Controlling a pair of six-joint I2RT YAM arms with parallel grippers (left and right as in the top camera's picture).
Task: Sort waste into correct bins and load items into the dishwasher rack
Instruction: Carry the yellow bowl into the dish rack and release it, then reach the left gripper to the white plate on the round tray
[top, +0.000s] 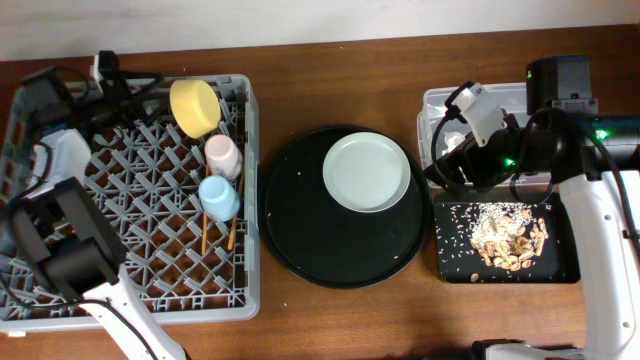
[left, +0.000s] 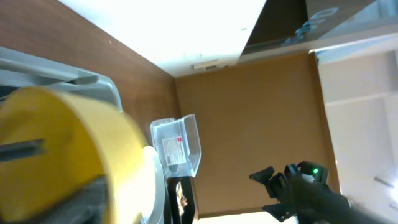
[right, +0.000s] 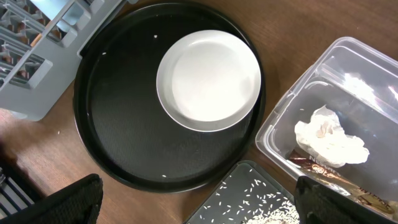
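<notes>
The grey dishwasher rack (top: 150, 270) at the left holds the yellow bowl (top: 195, 105) on edge, a pink cup (top: 222, 155), a blue cup (top: 218, 197) and two chopsticks (top: 205, 238). My left gripper (top: 168, 98) is at the bowl's rim and is open; the bowl (left: 62, 143) fills its wrist view. The pale plate (top: 366, 172) lies on the round black tray (top: 300, 230). My right gripper (right: 205, 208) is wide open and empty above the corner between the clear tub (right: 280, 118) and the small black tray (right: 249, 193). The tub holds the tissue (right: 329, 140) and wrapper (right: 336, 180).
The small black tray (top: 560, 265) holds food scraps (top: 510, 240) and scattered rice. My right arm (top: 600, 230) covers part of the clear tub (top: 440, 105). A few crumbs lie on the round black tray (right: 124, 124). The rack's corner (right: 37, 62) is at the upper left.
</notes>
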